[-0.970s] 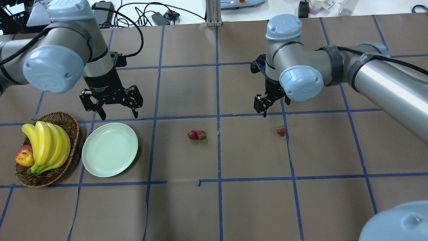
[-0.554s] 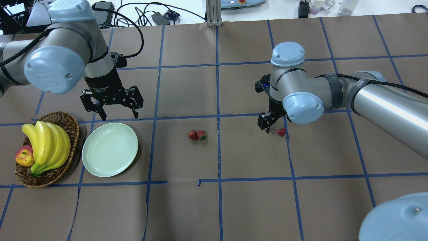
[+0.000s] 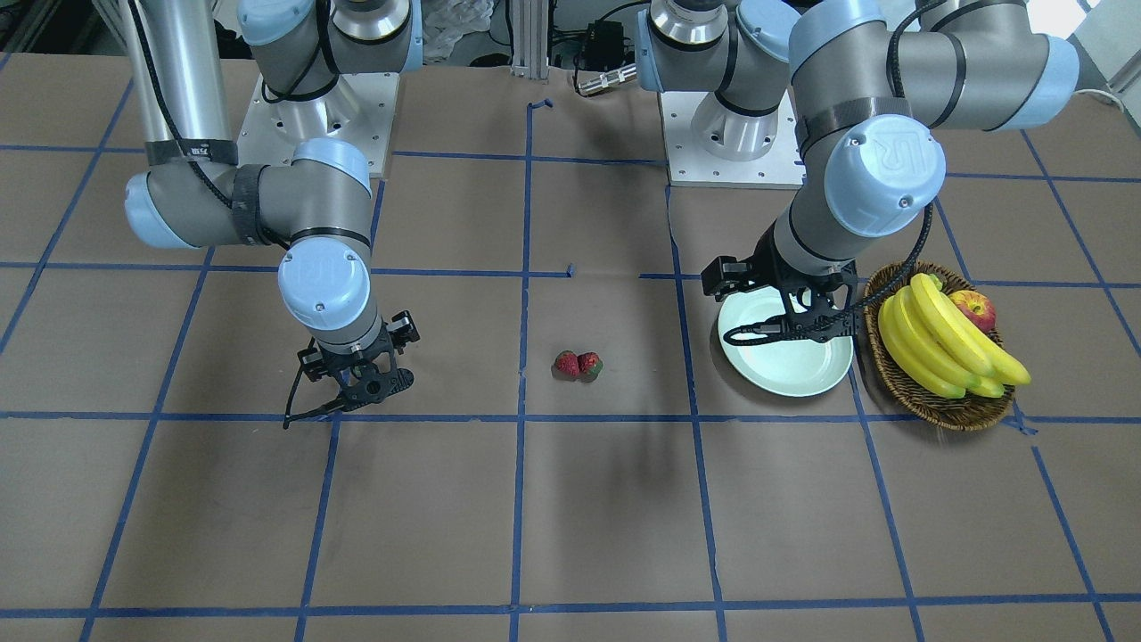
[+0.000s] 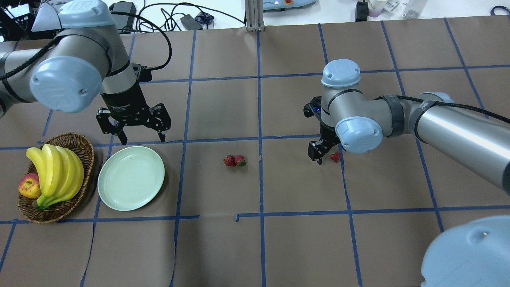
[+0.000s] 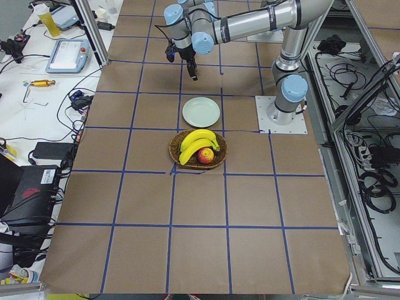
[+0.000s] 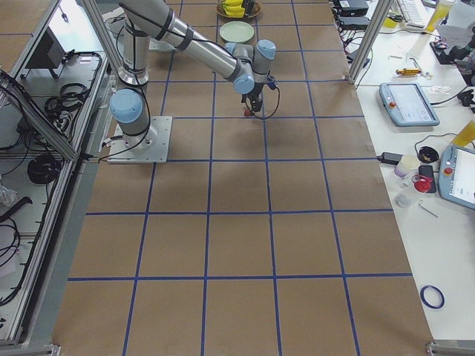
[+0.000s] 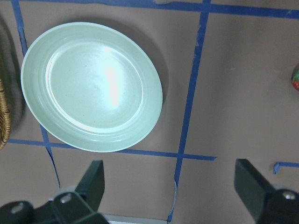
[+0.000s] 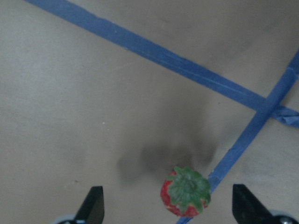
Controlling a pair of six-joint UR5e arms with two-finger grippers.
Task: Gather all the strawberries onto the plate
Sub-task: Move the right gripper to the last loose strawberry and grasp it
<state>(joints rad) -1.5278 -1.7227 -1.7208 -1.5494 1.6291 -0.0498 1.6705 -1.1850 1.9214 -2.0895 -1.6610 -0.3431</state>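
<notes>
Two strawberries (image 4: 235,160) lie touching near the table's middle, also seen as a strawberry pair (image 3: 578,365) from the front. A third strawberry (image 4: 335,156) lies to the right. My right gripper (image 4: 327,156) is low over it and open. In the right wrist view this strawberry (image 8: 186,191) sits on the paper between the two spread fingers, touching neither. The mint-green plate (image 4: 131,177) is empty at the left. My left gripper (image 4: 142,137) hangs open just beyond the plate's far rim, and its wrist view looks down on the plate (image 7: 91,86).
A wicker basket (image 4: 81,141) with bananas (image 4: 55,175) and an apple (image 4: 29,185) stands left of the plate, almost touching it. Brown paper with blue tape lines covers the table. Cables and gear lie beyond the far edge.
My right gripper has come down and toward the near side, from above the tape line to right around the lone strawberry. The left arm has hardly moved.
</notes>
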